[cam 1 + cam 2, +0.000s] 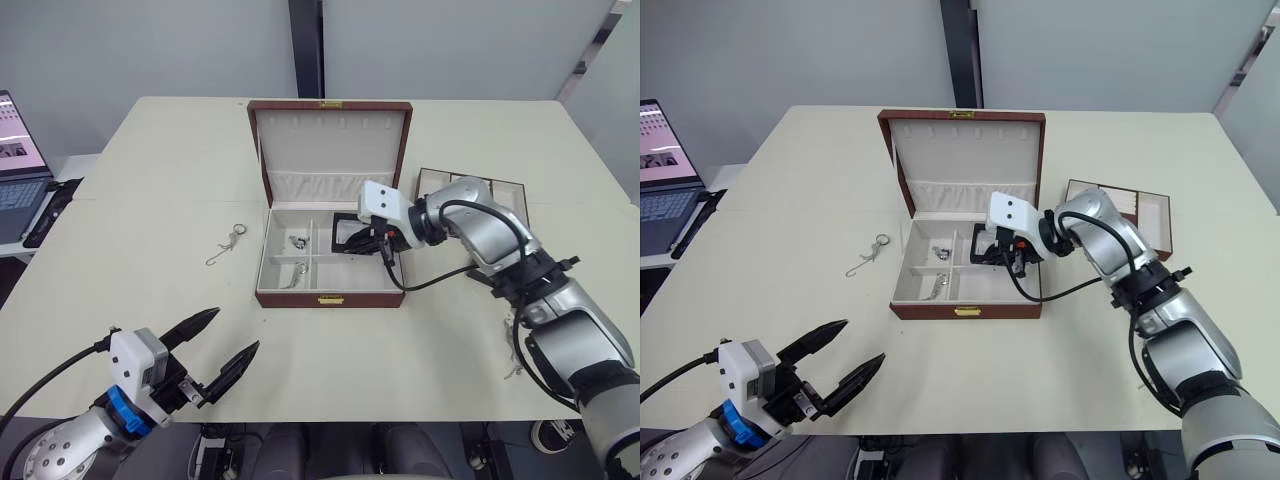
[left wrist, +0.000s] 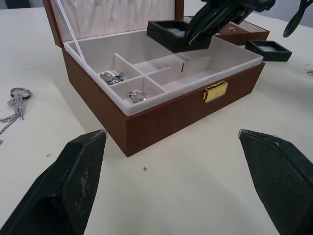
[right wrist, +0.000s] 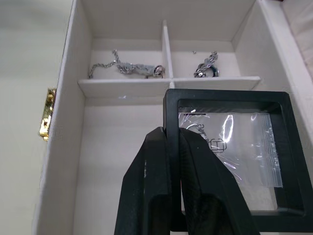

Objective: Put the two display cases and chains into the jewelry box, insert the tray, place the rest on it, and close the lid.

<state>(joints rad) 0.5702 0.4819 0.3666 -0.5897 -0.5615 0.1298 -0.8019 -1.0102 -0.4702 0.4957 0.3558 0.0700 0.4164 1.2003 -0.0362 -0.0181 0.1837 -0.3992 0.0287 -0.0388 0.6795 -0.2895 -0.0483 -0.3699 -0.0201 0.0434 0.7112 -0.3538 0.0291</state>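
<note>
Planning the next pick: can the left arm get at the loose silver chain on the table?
Probably yes. The silver chain lies on bare beige table, left of the brown jewelry box; the open left end effector has nothing between.

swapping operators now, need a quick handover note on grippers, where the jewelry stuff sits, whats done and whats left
Right gripper: shut on a display case, held over the open jewelry box.
Left gripper: open, holding nothing, near the table's front edge.
Done: two chains lie in separate small compartments.
Left: release this case; second display case is on the table beside the tray, right of the box; one chain lies left of the box. Then tray in, lid shut.
</note>
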